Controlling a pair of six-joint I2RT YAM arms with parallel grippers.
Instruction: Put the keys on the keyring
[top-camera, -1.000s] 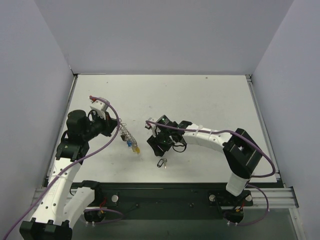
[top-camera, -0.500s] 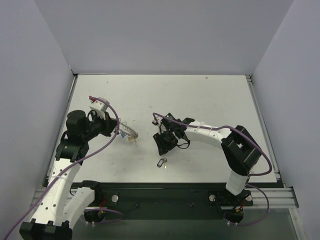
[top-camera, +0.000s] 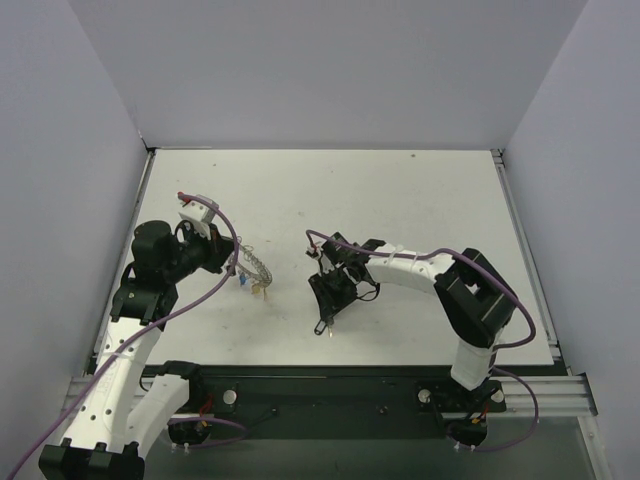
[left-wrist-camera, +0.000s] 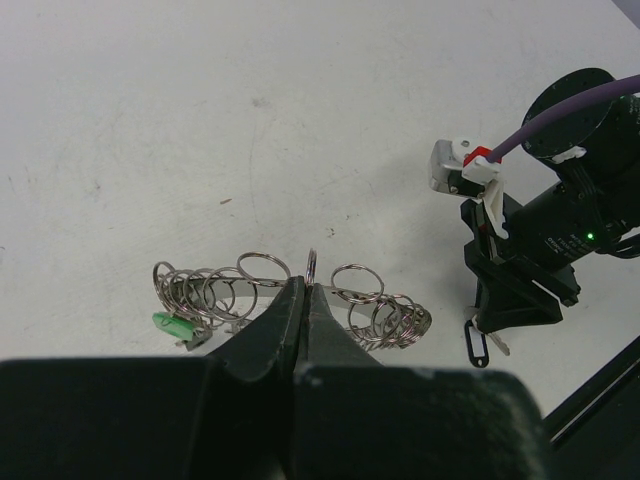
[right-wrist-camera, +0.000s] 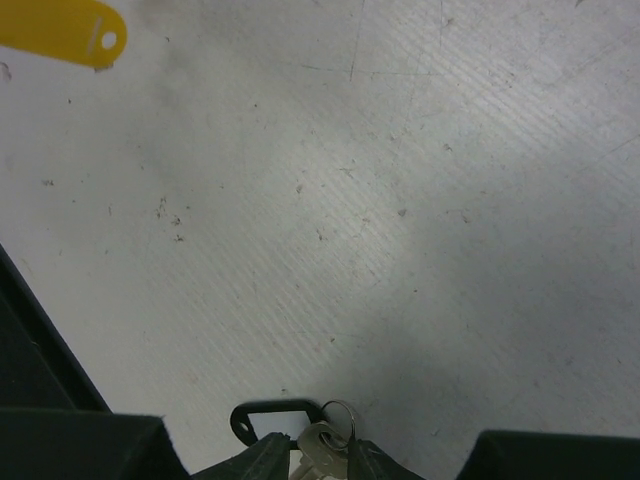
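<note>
Left fingers (left-wrist-camera: 265, 335) pinch the keyring (left-wrist-camera: 360, 290) tight, its chain lying crosswise; right of it, on the worktop (right-wrist-camera: 400, 200), the narrowed right fingers (right-wrist-camera: 272, 455) straddle the black-tagged key (right-wrist-camera: 318, 440), grip uncertain.

- A round silvery metal keyring (left-wrist-camera: 352, 296) is seen.
- A small green plastic key head (left-wrist-camera: 170, 321), a flat yellow plastic key head (right-wrist-camera: 60, 30) and a black-rimmed plastic key head (right-wrist-camera: 238, 422) are seen.
- A flat white table top (right-wrist-camera: 400, 200) is flecked with grey.
</note>
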